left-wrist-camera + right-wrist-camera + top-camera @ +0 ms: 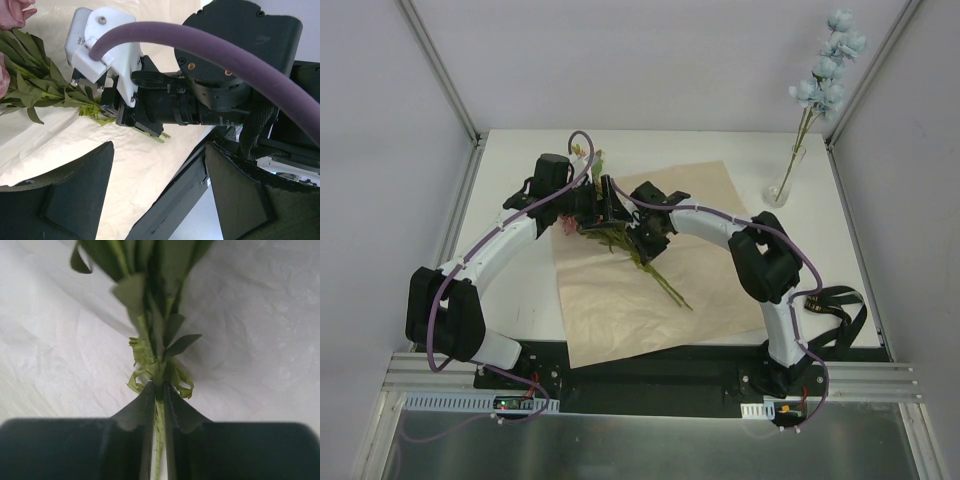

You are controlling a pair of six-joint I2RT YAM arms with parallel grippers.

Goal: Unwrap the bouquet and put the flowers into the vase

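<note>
White tabletop (515, 165) in grey-walled booth, evenly lit.

Unwrapping: done. Tan kraft paper sheet (610, 315) lies opened flat, table centre.

Insertion: partly done. Small clear glass vase (783, 187) at far-right corner holds one tall pale-blue blossom spray (825, 70), upright.

Outstanding: remaining bunch of pink roses, fern and green stems (625, 243), on or just over the sheet; whether lifted, cannot tell.

Bunch long axis runs diagonal: heads to far-left, cut ends to near-right, neither end aimed at vase.

Right gripper (159, 390): fingers pressed together on the green stems just below the leaves.

Left gripper (158, 160): spread wide, nothing between fingers, hovering beside right gripper, nr the roses.

Est. under half complete. Bunch needs lifting, turning upright and threading into narrow neck.
</note>
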